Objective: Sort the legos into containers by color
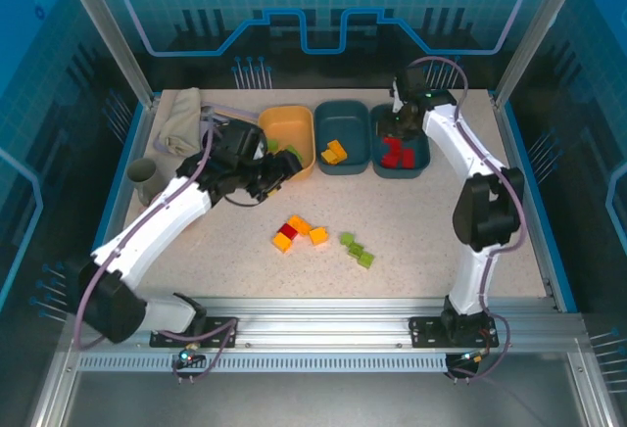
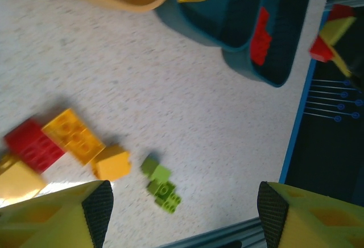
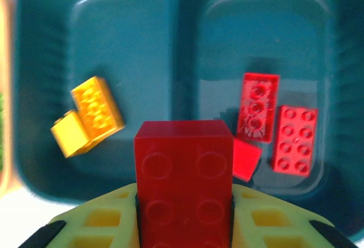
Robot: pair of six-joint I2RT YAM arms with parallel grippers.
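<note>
My right gripper (image 3: 183,222) (image 1: 396,125) is shut on a red lego (image 3: 183,174), held above the seam between the two dark teal containers. The right teal container (image 3: 318,43) (image 1: 400,165) has three red legos (image 3: 259,107) in it. Orange-yellow legos (image 3: 91,117) (image 1: 334,152) lie in the middle teal container (image 1: 343,114). Green legos (image 1: 273,144) sit in the orange-yellow container (image 1: 287,116). My left gripper (image 2: 182,214) (image 1: 284,167) hangs open beside that container, nothing between its fingers (image 2: 96,208). Loose green legos (image 2: 161,182) (image 1: 357,249), orange-yellow ones (image 2: 73,135) (image 1: 300,223) and one red lego (image 2: 33,144) (image 1: 287,230) lie on the table.
A beige cloth (image 1: 181,118) lies at the back left and a grey cup (image 1: 144,180) stands at the left edge. The blue table rim (image 2: 296,123) runs far to the right of the green legos. Bare speckled tabletop (image 1: 421,231) spreads in front of the containers.
</note>
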